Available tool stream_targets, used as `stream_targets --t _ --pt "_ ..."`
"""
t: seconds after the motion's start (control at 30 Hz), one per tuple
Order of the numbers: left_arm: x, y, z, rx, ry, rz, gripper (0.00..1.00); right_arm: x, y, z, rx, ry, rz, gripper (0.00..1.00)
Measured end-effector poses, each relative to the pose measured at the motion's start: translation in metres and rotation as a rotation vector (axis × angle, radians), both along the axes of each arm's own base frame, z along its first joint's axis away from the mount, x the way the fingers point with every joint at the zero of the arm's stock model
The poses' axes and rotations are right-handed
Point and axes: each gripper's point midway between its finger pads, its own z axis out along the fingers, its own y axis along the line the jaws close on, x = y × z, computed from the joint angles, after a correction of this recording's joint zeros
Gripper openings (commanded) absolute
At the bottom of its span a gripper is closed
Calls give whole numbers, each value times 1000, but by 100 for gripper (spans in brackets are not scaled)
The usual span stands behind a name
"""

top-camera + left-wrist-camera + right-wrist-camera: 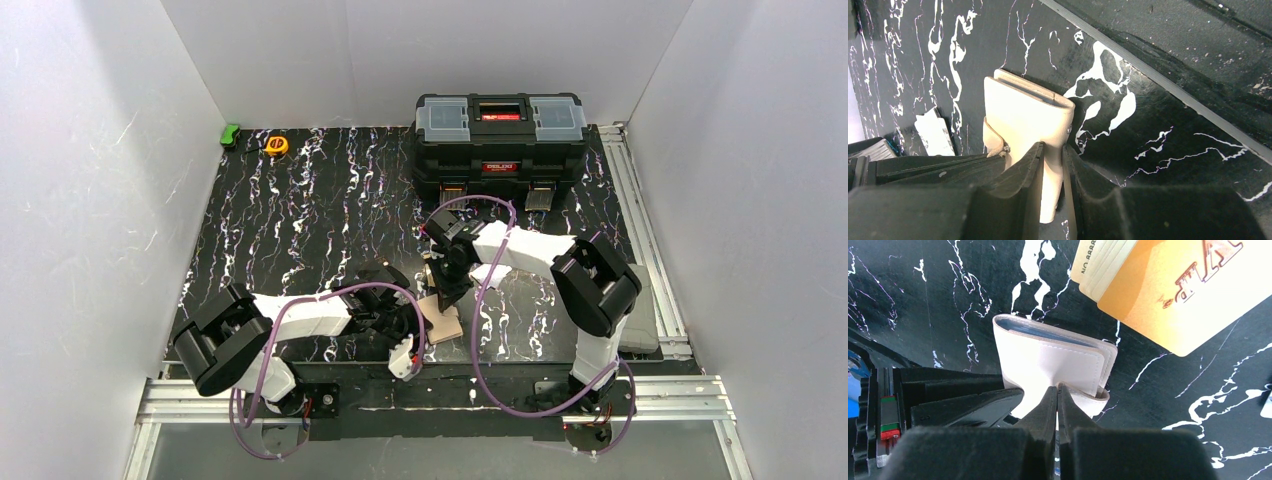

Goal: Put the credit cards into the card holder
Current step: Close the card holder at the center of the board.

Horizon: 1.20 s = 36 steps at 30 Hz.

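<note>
The card holder (pixel 445 322) lay on the black, white-veined bench (pixel 300 220) near its front edge, between the two arms. Both grippers had hold of it.

In the left wrist view, the left gripper (pixel 1053 150) was closed to a narrow gap. Part of the cream card holder (pixel 1028 110) was clamped between its two dark fingers (pixel 1030 170). The rest of the wallet stood out beyond the fingertips, and the slot along its far edge was visible.

In the right wrist view, the right gripper (pixel 1057 387) had its fingers (pixel 1043 405) pressed almost together. It was pinching the thin cream leather at the near edge of the card holder (pixel 1053 355). A sliver of pale blue lining showed along the far rim, and the rounded tab curled just to the right of the fingertips.

An orange credit card (pixel 1173 290) with raised lettering lay flat on the bench just past the card holder, clear of it. It sat on top of a small fan of pale cards (pixel 1098 265), whose edges stuck out on the left.

At the back of the bench stood a black toolbox (pixel 500 130) with a red label. A yellow tape measure (pixel 277 145) and a small green object (pixel 231 134) lay in the far left corner, well away from the grippers.
</note>
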Motion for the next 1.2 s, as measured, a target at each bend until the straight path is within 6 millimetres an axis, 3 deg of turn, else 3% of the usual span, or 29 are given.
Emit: stream_targets --t 1.2 --pt "1 0 0 0 -14 -8 16 -4 -15 1 39 -29 44 1"
